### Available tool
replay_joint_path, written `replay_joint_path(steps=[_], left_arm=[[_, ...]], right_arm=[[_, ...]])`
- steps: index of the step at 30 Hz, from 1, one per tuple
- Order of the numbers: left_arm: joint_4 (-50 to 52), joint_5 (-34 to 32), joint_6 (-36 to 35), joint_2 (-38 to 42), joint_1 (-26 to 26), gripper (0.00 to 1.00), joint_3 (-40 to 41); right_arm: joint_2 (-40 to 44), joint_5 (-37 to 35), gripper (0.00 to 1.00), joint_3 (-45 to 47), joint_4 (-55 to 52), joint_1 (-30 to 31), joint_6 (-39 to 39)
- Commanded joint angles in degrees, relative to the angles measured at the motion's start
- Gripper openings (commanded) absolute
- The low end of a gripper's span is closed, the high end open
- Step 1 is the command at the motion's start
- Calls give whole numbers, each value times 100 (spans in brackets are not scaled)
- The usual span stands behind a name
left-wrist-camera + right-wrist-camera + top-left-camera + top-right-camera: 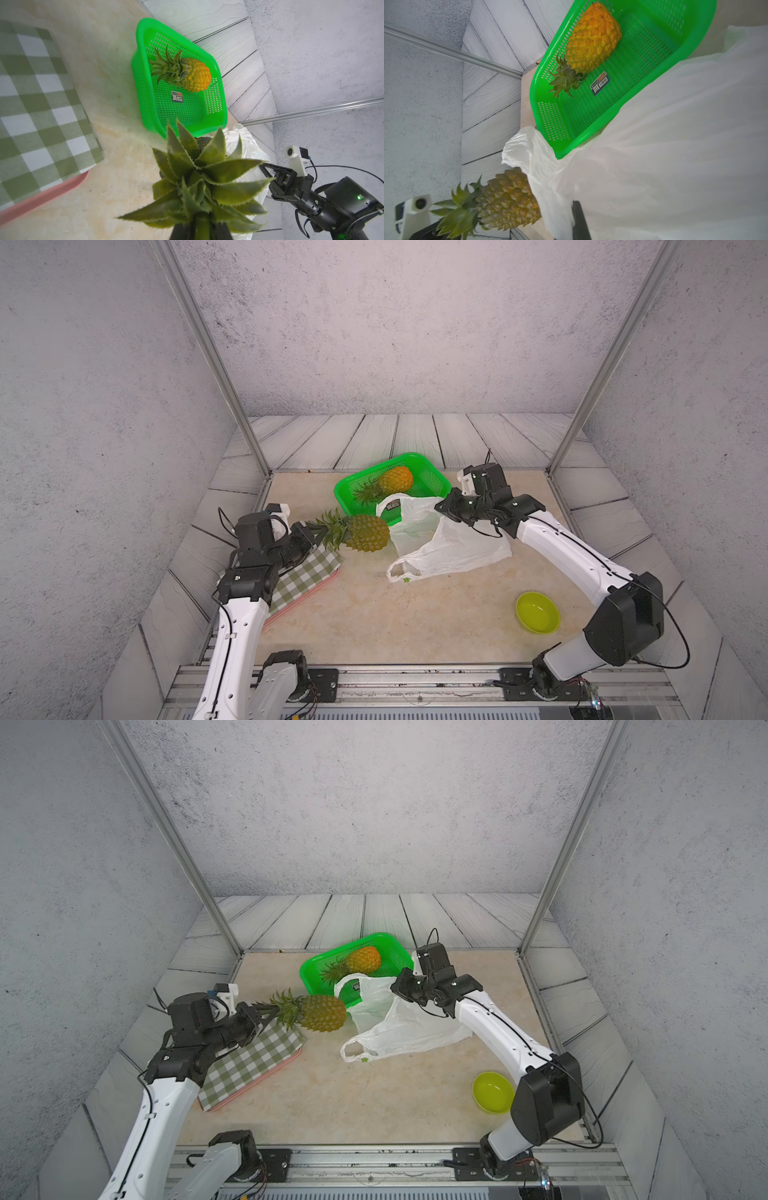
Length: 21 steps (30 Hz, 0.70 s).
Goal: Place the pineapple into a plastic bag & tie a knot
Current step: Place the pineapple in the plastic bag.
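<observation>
We see open beige table [374, 626] across the front, with only a lime-yellow bowl [537, 612] standing near the right arm's elbow. The back is crowded. A green perforated plastic basket [399, 458] sits near the far edge, and the plastic bag [453, 549] drapes against its near rim.

The left gripper [264, 1015] is clamped on the spiky crown of the pineapple [365, 533]. The pineapple lies level, its scaly greenish-gold body pointing toward the bag. Its base is right at the bag's mouth, and in the right wrist view the film covers part of it, but it is still outside. Just below that gripper, a green-and-white checked cloth [303, 580] covers a pink tray [303, 598].

The right gripper [442, 506] is pinched together on the bag's upper edge, lifting the thin, crinkled, translucent white sheet into a slack tent. One loop handle [399, 570] lies on the table toward the front. Another loop [388, 506] rises over the basket rim, well apart from the first.

A second pineapple [395, 480], more orange, lies on its side in the basket. The bag hides the basket's near right corner.
</observation>
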<state>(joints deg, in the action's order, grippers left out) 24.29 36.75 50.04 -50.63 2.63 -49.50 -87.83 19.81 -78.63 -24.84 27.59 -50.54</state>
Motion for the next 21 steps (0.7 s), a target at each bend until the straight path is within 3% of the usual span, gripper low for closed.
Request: replay_joint_path(steps=[1, 6, 10, 21], left_arm=[[-1419, 113, 593, 13, -424, 0, -191], [-2188, -255, 1000, -366, -1210, 0, -32], [-2415, -147, 1174, -656, -1459, 0, -29], [-2950, -770, 1354, -882, -2239, 0, 671]], right_arm=[[-50, 187, 0, 92, 154, 44, -178], [-7, 195, 0, 204, 252, 75, -289], [83, 154, 0, 300, 269, 97, -331], [135, 287, 0, 327, 594, 143, -663]])
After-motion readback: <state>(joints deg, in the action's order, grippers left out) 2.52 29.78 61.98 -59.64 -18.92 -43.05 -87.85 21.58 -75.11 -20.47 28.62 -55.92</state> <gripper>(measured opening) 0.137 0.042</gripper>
